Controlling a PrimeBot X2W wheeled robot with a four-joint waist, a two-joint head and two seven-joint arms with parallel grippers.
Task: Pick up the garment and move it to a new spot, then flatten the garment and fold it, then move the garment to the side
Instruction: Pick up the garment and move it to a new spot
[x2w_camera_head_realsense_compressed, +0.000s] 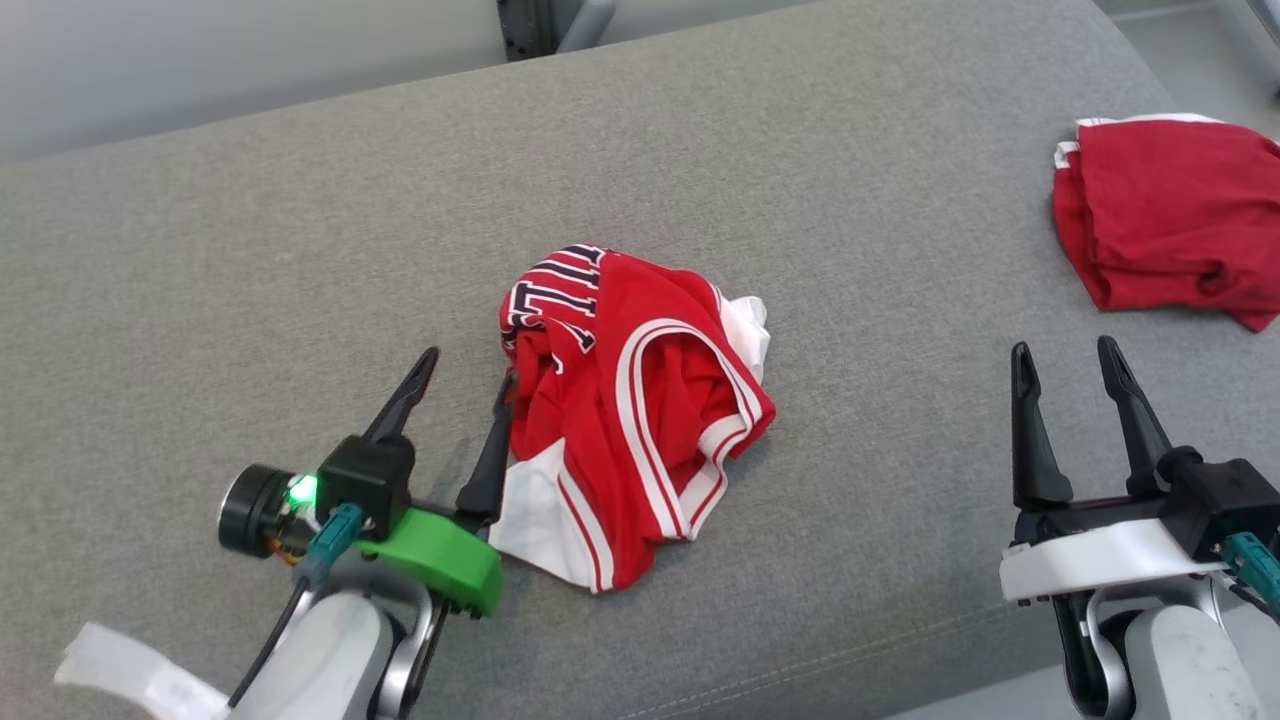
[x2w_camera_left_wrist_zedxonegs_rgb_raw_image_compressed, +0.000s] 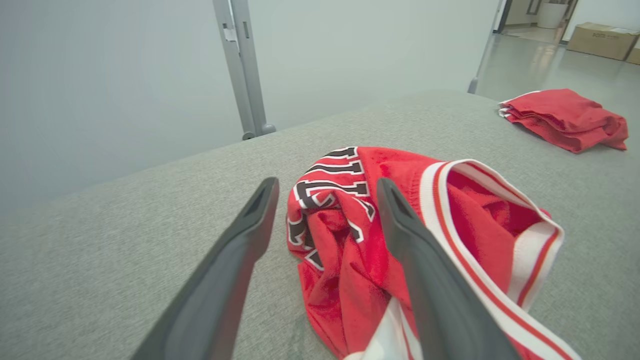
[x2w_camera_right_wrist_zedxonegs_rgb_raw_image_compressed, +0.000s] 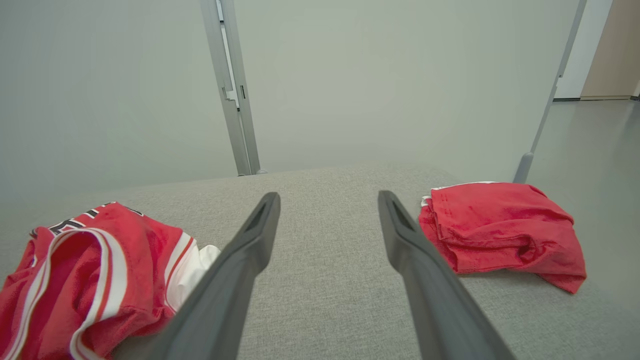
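1. Head view: the red-and-white jersey (x2w_camera_head_realsense_compressed: 630, 410) lies crumpled mid-way across the grey cushion (x2w_camera_head_realsense_compressed: 300, 250). The left gripper (x2w_camera_head_realsense_compressed: 470, 372) is spread wide with nothing held, its right finger against the jersey's left edge. The right gripper (x2w_camera_head_realsense_compressed: 1065, 352) is spread and empty, well apart from the jersey. A folded red cloth (x2w_camera_head_realsense_compressed: 1170, 215) sits far right.
2. Left wrist view: the left gripper (x2w_camera_left_wrist_zedxonegs_rgb_raw_image_compressed: 327, 182) has its fingers apart, and the right one overlaps the jersey (x2w_camera_left_wrist_zedxonegs_rgb_raw_image_compressed: 450, 220).
3. Right wrist view: the right gripper (x2w_camera_right_wrist_zedxonegs_rgb_raw_image_compressed: 328, 196) is spread over bare cushion, between the jersey (x2w_camera_right_wrist_zedxonegs_rgb_raw_image_compressed: 90, 270) and the red cloth (x2w_camera_right_wrist_zedxonegs_rgb_raw_image_compressed: 500, 230).

Grey fabric surface (x2w_camera_head_realsense_compressed: 300, 250), folded red cloth (x2w_camera_head_realsense_compressed: 1170, 220) near its right edge, metal post (x2w_camera_left_wrist_zedxonegs_rgb_raw_image_compressed: 245, 70) behind, cardboard boxes (x2w_camera_left_wrist_zedxonegs_rgb_raw_image_compressed: 602, 40) beyond
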